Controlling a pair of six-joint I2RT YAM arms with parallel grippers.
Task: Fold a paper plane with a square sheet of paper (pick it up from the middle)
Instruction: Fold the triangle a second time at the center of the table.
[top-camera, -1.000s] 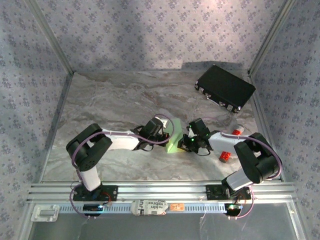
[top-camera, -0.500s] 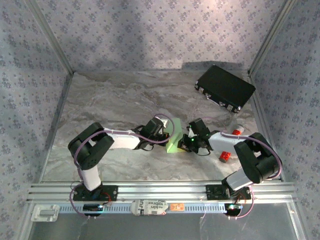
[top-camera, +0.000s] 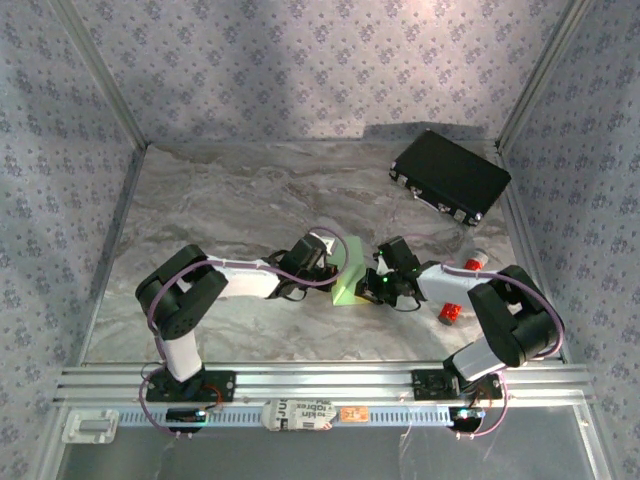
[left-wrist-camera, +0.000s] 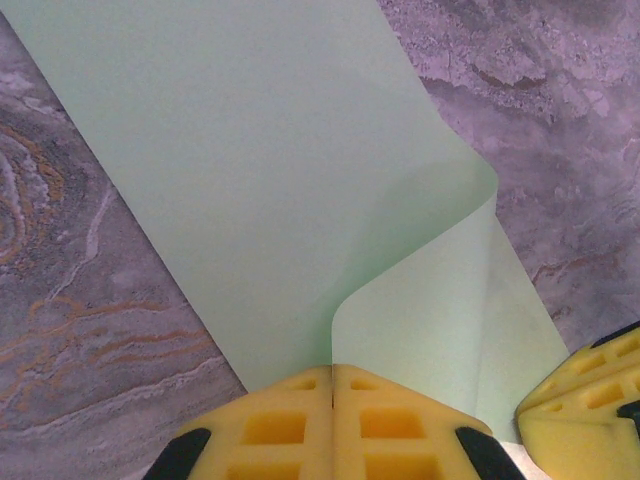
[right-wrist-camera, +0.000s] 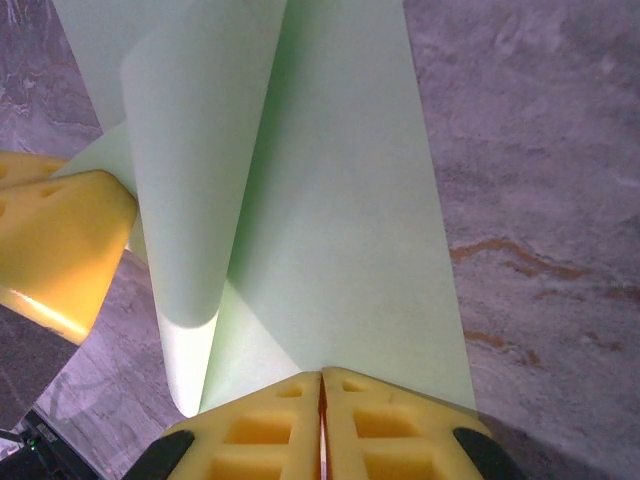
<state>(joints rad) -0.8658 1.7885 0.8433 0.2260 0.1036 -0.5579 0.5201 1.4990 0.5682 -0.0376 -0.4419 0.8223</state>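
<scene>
**Left gripper pinching the green sheet at mid-table**

I am watching the thin pale green sheet of paper (top-camera: 350, 272) sitting near the middle of the grey marbled table (top-camera: 220, 210), squeezed between my two wrists. From above, the left gripper (top-camera: 333, 268) is coming at it from the left and the right gripper (top-camera: 371, 284) from the right, and their bodies are covering the sheet's side edges.

In the left wrist view the left gripper (left-wrist-camera: 332, 385) is pressing its yellow pads (left-wrist-camera: 270, 425) fully together on a flap of the sheet (left-wrist-camera: 250, 150) that is curling up off the table; one yellow finger of the other arm is showing just beside it at the lower right.

In the right wrist view the right gripper (right-wrist-camera: 320, 390) is still slightly open at the near edge of the sheet (right-wrist-camera: 340, 200), with a rolled-over flap blocking my sight of the paper's left part.

A black rectangular case (top-camera: 450, 177) is lying well apart in the far right corner. A small red cylinder (top-camera: 450, 313) is resting just beside the right forearm.
</scene>
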